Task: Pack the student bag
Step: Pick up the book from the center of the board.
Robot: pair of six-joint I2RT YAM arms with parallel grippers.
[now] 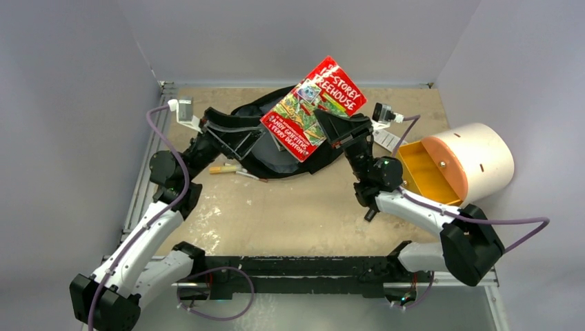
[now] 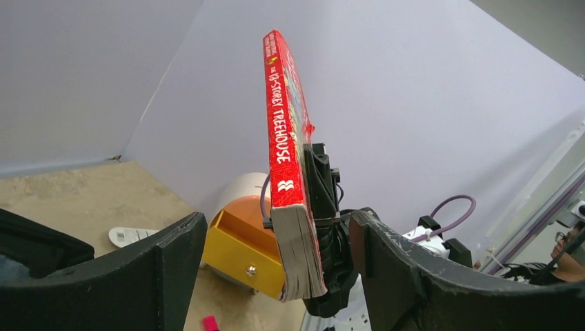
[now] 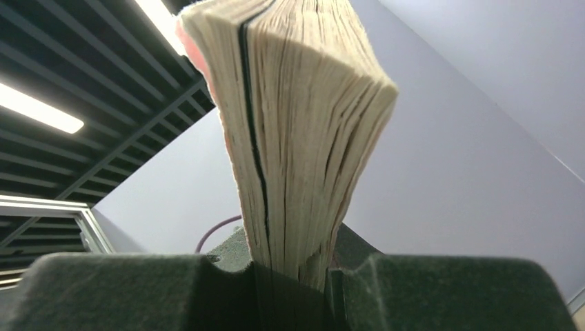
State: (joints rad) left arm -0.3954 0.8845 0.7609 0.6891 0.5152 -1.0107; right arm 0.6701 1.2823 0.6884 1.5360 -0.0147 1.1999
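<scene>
The student bag (image 1: pixel 276 148), black and soft, lies open at the back middle of the table; a corner of it shows in the left wrist view (image 2: pixel 31 245). My right gripper (image 1: pixel 339 129) is shut on the lower edge of a red paperback book (image 1: pixel 314 107) and holds it tilted in the air above the bag's right side. The book's pages (image 3: pixel 296 138) stand clamped in the right gripper (image 3: pixel 293 276). My left gripper (image 1: pixel 224 127) sits at the bag's left edge, open and empty. In the left wrist view the left gripper (image 2: pixel 276 227) frames the book (image 2: pixel 286 138) beyond it.
A cream-and-orange cylinder (image 1: pixel 476 162) with an open yellow drawer (image 1: pixel 424 171) lies at the right; the drawer also shows in the left wrist view (image 2: pixel 241 252). A wooden-coloured marker (image 1: pixel 224 169) and a white pen (image 1: pixel 246 175) lie in front of the bag. Grey walls enclose the table.
</scene>
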